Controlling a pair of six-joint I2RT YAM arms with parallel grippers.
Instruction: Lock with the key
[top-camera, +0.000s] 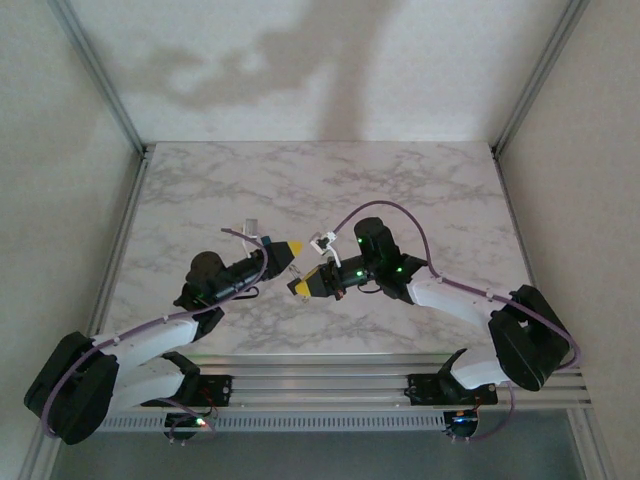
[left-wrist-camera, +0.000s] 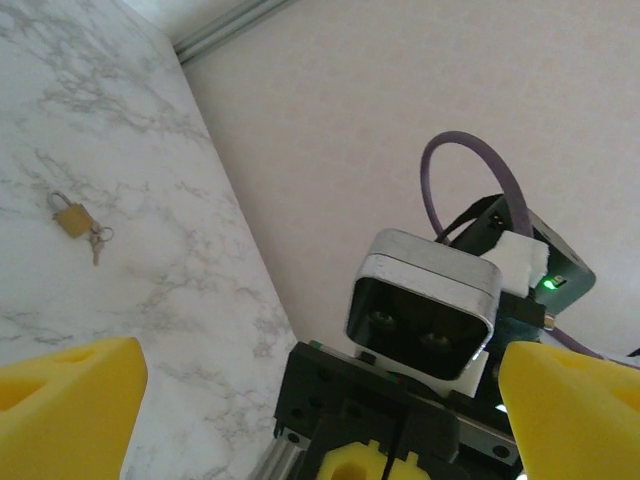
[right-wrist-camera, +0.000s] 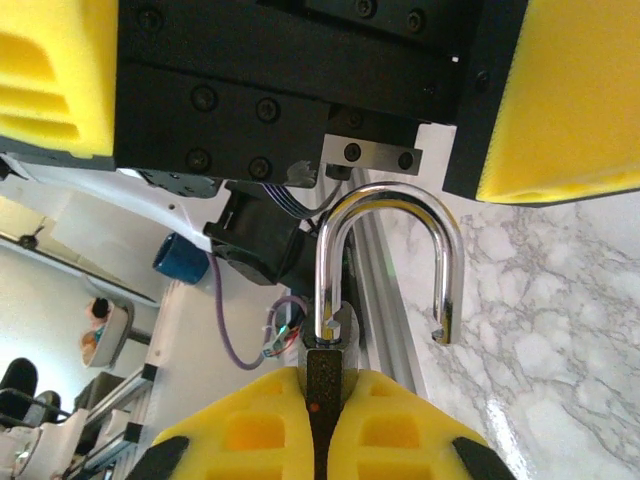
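Key placement is the thing I cannot settle: it is too small to pick out, so I work from the lock.

From the top camera, both arms meet over the middle of the marble desk (top-camera: 300, 180), the left gripper (top-camera: 283, 255) and the right gripper (top-camera: 303, 286) nose to nose and just apart.

On the left wrist camera, the left gripper is released, its yellow fingers (left-wrist-camera: 65, 400) spread to either edge of the picture with nothing between them. It looks straight at the right arm's wrist camera (left-wrist-camera: 425, 310). Well away on the desk lies a brass padlock (left-wrist-camera: 70, 217) with small keys (left-wrist-camera: 97, 242) at its side; that is not my lock, and I leave it alone.

On the right wrist camera, the right gripper is clenched on the dark body of the padlock (right-wrist-camera: 322, 385), holding it upright. The shackle (right-wrist-camera: 440, 250) is sprung: one leg sits in the body, while the free leg hangs out in the air to the side. The left gripper's spread fingers frame it from beyond.

My read is that the lock is open and the closing step is not yet done. To do it well, I would keep the right grasp firm, swing the free leg over its hole, and press squarely on the shackle's crown. I would confirm where the key is before turning anything.
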